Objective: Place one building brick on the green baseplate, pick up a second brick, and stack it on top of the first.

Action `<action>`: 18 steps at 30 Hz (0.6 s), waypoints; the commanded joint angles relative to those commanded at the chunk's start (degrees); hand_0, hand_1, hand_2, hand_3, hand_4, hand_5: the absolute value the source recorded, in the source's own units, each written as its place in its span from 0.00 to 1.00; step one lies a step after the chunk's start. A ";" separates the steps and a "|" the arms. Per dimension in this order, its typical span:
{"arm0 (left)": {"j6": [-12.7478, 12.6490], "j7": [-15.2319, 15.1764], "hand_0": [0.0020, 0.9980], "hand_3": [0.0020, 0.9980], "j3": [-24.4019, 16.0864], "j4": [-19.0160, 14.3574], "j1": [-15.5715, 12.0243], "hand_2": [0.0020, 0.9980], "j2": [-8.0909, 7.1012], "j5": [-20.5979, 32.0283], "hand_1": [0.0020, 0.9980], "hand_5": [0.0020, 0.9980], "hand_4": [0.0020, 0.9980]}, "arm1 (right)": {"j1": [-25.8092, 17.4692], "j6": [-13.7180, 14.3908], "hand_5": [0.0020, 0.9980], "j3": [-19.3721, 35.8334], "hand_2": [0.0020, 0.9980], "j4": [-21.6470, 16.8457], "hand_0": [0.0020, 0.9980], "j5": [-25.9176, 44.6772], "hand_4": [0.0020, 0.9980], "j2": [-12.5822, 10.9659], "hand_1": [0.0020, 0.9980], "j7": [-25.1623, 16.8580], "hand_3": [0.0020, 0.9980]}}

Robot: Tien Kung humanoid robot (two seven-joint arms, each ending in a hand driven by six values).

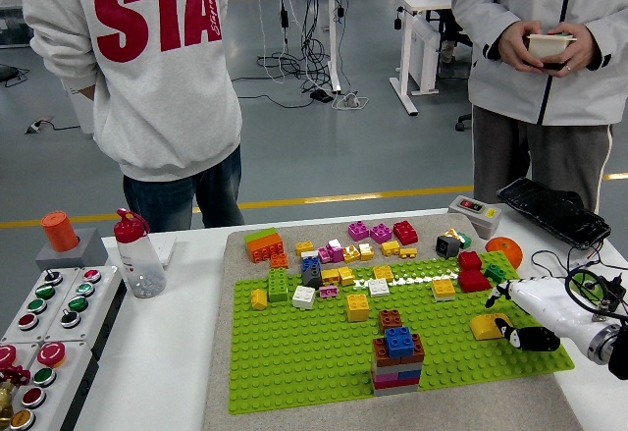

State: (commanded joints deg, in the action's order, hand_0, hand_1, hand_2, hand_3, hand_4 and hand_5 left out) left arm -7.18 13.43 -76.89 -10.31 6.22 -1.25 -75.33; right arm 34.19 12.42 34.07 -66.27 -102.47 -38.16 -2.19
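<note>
Nearby one hand [518, 315], one yellow brick [486, 326], one baseplate [294, 352]

My hand [535, 315] at the lower right is white with black fingertips. The baseplate [314, 352] is bright green on a grey mat [218, 372]. At centre bottom, the stack [397, 358] runs blue, brown, pink and grey. Loose bricks [339, 254] above are orange, yellow, magenta, red, white and green. At upper left, a grey sweatshirt [147, 58] bears red letters.
</note>
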 joint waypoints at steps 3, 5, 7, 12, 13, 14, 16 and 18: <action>0.00 0.01 0.66 0.58 -0.02 0.00 0.04 0.70 0.00 -0.07 0.68 1.00 0.30 | -0.07 -0.69 0.23 0.61 0.83 -0.72 0.79 0.56 0.57 0.03 0.78 0.96 0.84; 0.00 0.03 0.66 0.58 -0.06 0.00 0.03 0.70 0.00 -0.19 0.68 1.00 0.29 | -0.07 -1.01 0.34 0.88 0.88 -1.03 0.83 0.92 0.72 0.12 0.80 1.55 0.90; 0.00 0.07 0.66 0.58 -0.12 0.00 -0.01 0.70 0.01 -0.37 0.68 1.00 0.29 | -0.06 -1.60 0.34 1.03 0.88 -1.34 0.83 1.57 0.72 0.24 0.80 2.42 0.90; -0.08 0.11 0.66 0.58 -0.24 0.00 -0.30 0.70 0.12 -0.54 0.69 1.00 0.29 | 0.09 -3.03 0.36 0.94 0.84 -1.95 0.80 3.37 0.73 0.47 0.78 3.94 0.88; -0.09 0.16 0.66 0.58 -0.28 0.00 -0.42 0.70 0.18 -0.62 0.69 1.00 0.29 | 0.25 -3.56 0.36 0.82 0.84 -1.98 0.80 3.56 0.73 0.58 0.78 4.21 0.88; -0.10 0.18 0.66 0.58 -0.30 0.00 -0.48 0.70 0.21 -0.66 0.69 1.00 0.29 | 0.33 -3.82 0.36 0.77 0.84 -1.99 0.80 3.65 0.73 0.63 0.78 4.34 0.88; -0.11 0.27 0.66 0.58 -0.43 0.00 -0.59 0.70 0.31 -0.87 0.69 1.00 0.29 | 0.81 -4.39 0.36 0.32 0.84 -1.86 0.80 3.89 0.73 0.83 0.78 4.45 0.88; -0.12 0.36 0.66 0.58 -0.57 0.00 -0.65 0.70 0.42 -1.12 0.69 1.00 0.29 | 1.49 -4.89 0.37 -0.40 0.79 -1.59 0.79 4.11 0.74 1.06 0.77 4.50 0.82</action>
State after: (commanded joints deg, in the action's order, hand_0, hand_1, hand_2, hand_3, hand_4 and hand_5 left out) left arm -7.30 13.79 -77.45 -10.31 5.57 -0.83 -76.45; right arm 35.67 7.53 33.67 -67.86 -98.36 -37.10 2.31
